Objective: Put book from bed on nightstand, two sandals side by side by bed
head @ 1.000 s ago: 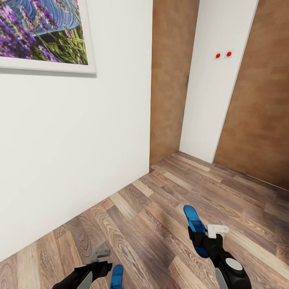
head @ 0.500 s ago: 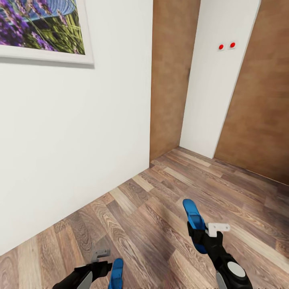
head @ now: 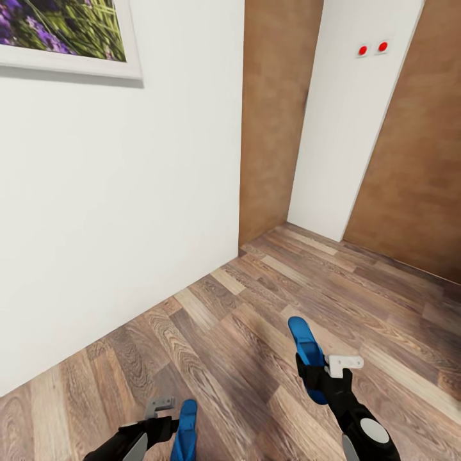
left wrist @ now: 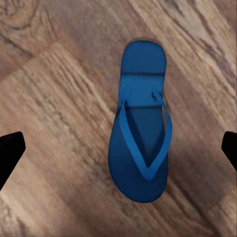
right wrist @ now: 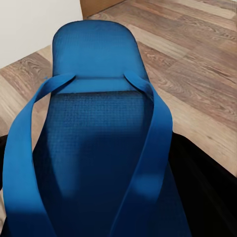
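The right gripper [head: 318,374] has its fingers clamped on one blue sandal [head: 306,356], carried above the wood floor [head: 256,320]. The other sandal [left wrist: 140,128] lies flat on the floor between the left gripper's [head: 169,419] spread fingers [left wrist: 10,153], untouched.

No readable txt, labels, brands or nos. anywhere. Blue sandals [left wrist: 140,133] plain, no logo on sole or straps. Framed picture [head: 64,32] on white wall is a flower image w/o caption. Two red dots [head: 372,48] on white panel carry no markings.
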Robot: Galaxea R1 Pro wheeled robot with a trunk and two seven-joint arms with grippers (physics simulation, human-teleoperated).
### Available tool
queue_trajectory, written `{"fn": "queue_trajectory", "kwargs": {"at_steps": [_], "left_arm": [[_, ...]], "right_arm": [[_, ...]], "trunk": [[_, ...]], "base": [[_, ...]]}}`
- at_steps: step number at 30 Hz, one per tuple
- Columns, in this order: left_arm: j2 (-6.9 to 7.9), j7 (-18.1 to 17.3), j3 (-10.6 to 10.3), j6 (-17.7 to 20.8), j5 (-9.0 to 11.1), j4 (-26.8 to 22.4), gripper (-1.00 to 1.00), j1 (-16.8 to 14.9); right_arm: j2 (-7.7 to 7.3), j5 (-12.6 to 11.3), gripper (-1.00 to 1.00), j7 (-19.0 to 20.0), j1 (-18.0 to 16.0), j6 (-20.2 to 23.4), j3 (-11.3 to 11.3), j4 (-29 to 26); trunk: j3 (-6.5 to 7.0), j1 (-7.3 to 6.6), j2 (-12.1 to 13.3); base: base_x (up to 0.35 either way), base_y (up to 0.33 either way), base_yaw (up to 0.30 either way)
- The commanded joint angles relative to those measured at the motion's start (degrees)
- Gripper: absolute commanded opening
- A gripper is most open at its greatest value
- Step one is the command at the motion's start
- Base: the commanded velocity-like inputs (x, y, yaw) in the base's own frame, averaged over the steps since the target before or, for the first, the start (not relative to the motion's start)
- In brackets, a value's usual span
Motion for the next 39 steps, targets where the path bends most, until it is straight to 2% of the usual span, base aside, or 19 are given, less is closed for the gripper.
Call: {"fn": "queue_trajectory", "kwargs": {"at_steps": [1,6,27,39], "left_arm": [[0.02,-0.04,-0.15,0.29,0.36,-0.08,1.0,-0.02],[0.02,-0.04,-0.27,0.35,0.36,-0.08,1.0,-0.01],[-0.24,-0.06,-0.55,0.23,0.36,-0.78,1.0,-0.07],[-0.24,0.18,-0.56,-0.94,0.36,-0.87,1.0,-0.07]], "right_arm": [[-0.05,-0.52,-1.0,-0.51,-0.06,0.24,0.17,-0.08],[0.02,-0.54,-1.0,-0.51,-0.19,0.28,0.2,-0.09],[-0.03,-0.49,-1.0,-0.51,-0.2,0.22,0.33,-0.09],[-0.01,-0.48,-1.0,-0.51,-0.2,0.21,0.36,-0.09]], "trunk": [[-0.28,0.01,-0.04],[-1.39,0.14,-0.1],[-1.39,0.14,-0.1],[-1.39,0.14,-0.1]], "base": [[0.0,0.0,0.0],[0.0,0.0,0.0],[0.002,0.0,0.0],[0.204,0.0,0.0]]}}
